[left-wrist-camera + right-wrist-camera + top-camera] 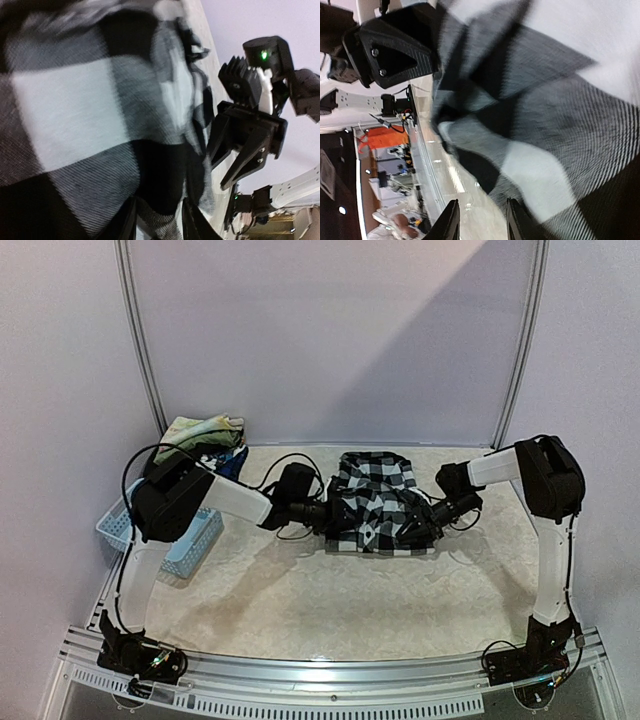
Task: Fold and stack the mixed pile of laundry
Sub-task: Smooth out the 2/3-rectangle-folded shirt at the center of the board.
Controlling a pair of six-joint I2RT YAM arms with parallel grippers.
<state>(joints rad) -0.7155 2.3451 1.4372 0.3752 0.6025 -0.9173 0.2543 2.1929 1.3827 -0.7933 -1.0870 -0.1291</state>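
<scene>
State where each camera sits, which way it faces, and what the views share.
Top external: above and behind the bases, looking down at the table, checked shirt and both arms.
Left wrist: on the left arm, facing right across the shirt; own fingers below, right gripper opposite.
Right wrist: facing left; own fingers, left gripper.
All share the shirt.

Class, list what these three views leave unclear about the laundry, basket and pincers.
Whether the left pincer grips the black-and-white checked shirt: blurred cloth fills the left wrist view.
The light blue perforated plastic basket: mostly behind the left arm, top view.
The pale floral cloth pile beyond it: too small, top view.
</scene>
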